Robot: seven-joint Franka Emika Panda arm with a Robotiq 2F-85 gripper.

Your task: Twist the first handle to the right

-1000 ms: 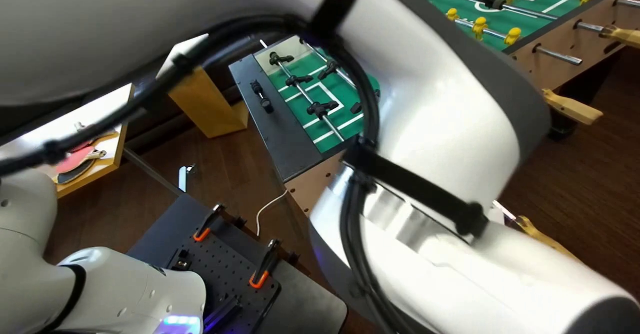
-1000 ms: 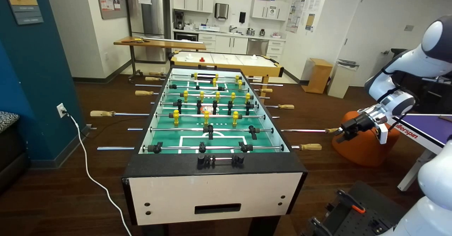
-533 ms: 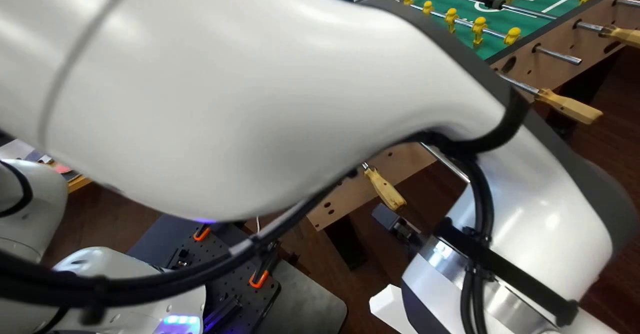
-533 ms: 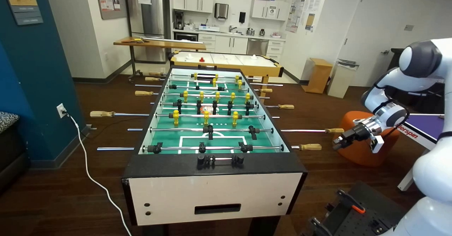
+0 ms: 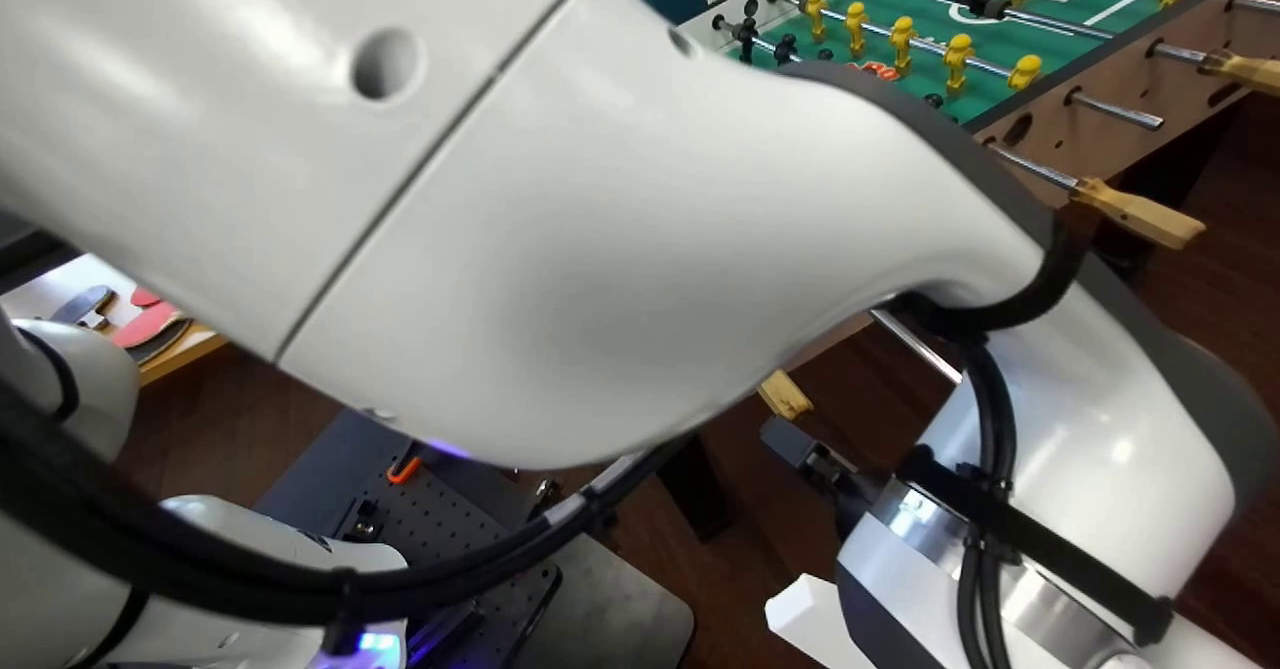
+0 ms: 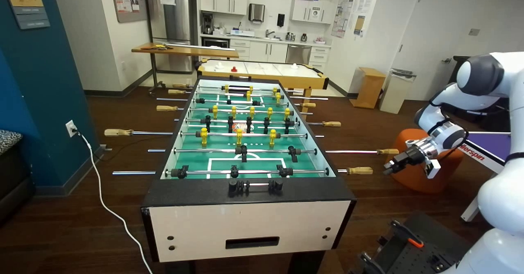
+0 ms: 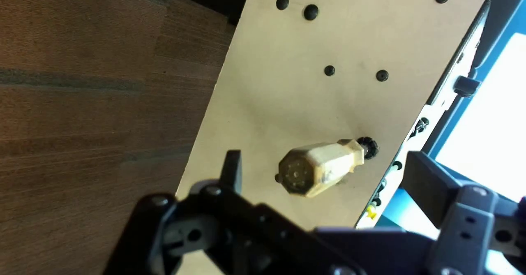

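The first handle point(image 6: 360, 170) is pale wood, on the nearest rod of the foosball table. It shows large in the wrist view point(image 7: 328, 164), its eight-sided end facing me. Only its end point(image 5: 785, 396) shows in an exterior view, the rest being hidden behind my arm. My gripper point(image 7: 331, 173) is open and empty, with one finger to each side of the handle in the wrist view, apart from it. In an exterior view the gripper point(image 6: 389, 169) is beyond the handle's outer end, with a gap between. One finger point(image 5: 788, 439) shows just below the handle's end.
A second wooden handle point(image 6: 387, 151) sticks out close to my gripper. The foosball table's side panel point(image 7: 263, 114) lies behind the first handle. An orange pouf point(image 6: 430, 180) and a purple table point(image 6: 489, 145) stand behind the arm. A black pegboard point(image 5: 440, 519) with clamps is near the base.
In the exterior views my arm has swung and lowered, mostly in the first half second. The gripper has moved down from beside the second handle to the first handle's height. The handles stayed put.
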